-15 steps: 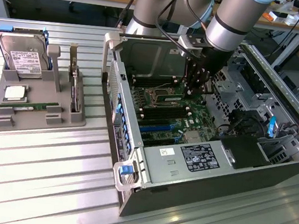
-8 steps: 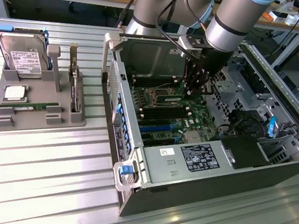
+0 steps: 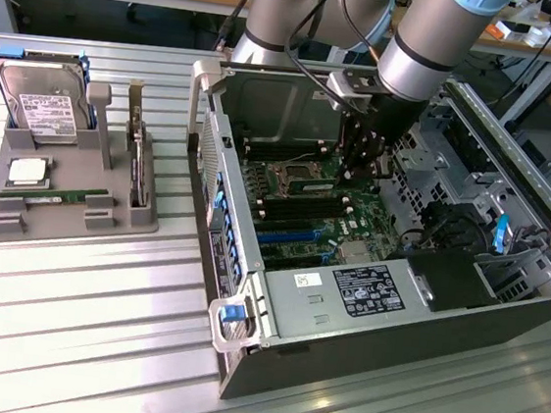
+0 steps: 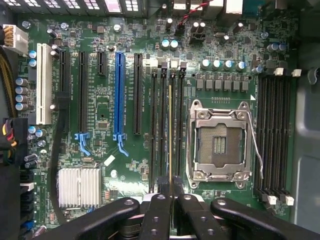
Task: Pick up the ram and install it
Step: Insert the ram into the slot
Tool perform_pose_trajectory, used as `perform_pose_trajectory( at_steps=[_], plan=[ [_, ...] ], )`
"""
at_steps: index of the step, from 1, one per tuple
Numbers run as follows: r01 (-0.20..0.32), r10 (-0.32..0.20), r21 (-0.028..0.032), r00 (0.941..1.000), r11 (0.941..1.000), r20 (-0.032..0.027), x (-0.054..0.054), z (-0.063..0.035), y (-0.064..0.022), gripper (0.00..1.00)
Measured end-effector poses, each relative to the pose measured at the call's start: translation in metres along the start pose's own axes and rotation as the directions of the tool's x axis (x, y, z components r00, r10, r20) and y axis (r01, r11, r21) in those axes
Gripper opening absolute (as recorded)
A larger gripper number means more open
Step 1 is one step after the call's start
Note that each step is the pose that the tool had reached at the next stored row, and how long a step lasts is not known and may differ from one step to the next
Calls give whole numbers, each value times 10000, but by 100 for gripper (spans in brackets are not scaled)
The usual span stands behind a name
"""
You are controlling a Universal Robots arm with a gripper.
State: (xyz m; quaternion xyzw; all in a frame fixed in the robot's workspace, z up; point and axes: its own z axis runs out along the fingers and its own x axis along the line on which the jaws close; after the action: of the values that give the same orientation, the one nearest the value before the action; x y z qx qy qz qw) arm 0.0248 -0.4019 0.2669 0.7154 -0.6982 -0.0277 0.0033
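Tool [image 4: 171, 200] closed on ram [image 4: 170, 135]

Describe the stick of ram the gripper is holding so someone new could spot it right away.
Look inside the open computer case, at the green motherboard. Beside the empty processor socket run long black memory slots. The ram is the thin edge-on strip among them, pinched by the gripper.
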Motion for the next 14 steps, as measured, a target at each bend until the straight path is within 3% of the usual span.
perform_pose_trajectory(
  at_steps=[7, 14],
  plan=[
    [0, 0, 0, 10000, 10000, 0, 115, 33, 24, 12],
    [-6, 6, 1, 10000, 10000, 0, 117, 77, 119, 12]
  ],
)
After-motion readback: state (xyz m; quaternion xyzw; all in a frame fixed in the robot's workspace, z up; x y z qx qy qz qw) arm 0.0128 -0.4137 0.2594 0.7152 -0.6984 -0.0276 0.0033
